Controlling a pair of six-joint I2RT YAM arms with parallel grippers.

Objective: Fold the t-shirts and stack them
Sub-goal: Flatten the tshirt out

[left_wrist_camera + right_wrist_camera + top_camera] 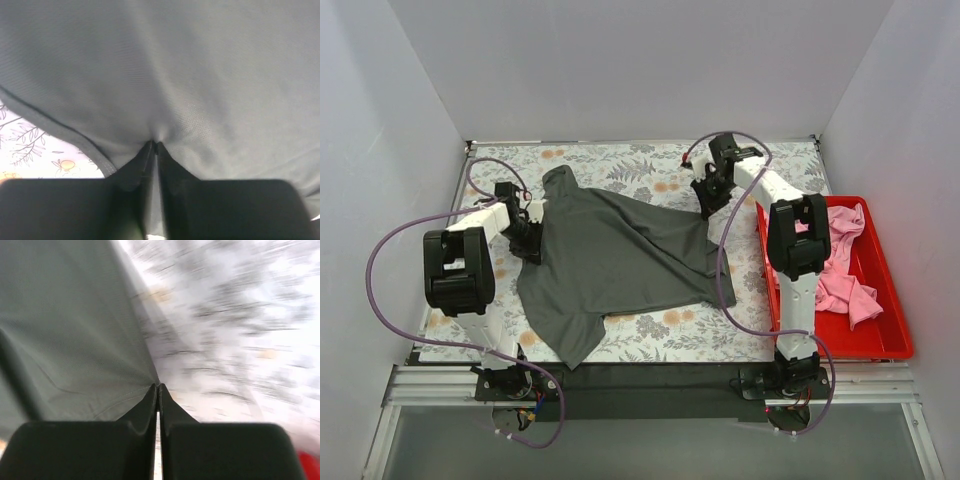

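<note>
The dark charcoal grey t-shirt [615,262] lies mostly flat on the floral table cloth between both grippers. My left gripper [533,238] is shut on the shirt's left edge; in the left wrist view its jaws [155,145] pinch the grey cloth [190,75]. My right gripper [708,205] is shut on the shirt's right upper corner; in the right wrist view the jaws [158,386] pinch a hemmed corner of the grey cloth [70,340]. Pink t-shirts [840,262] lie crumpled in the red tray.
The red plastic tray [886,335] stands at the right edge of the table. The floral table cloth [650,165] covers the table. White walls enclose the back and sides. A purple cable hangs from each arm.
</note>
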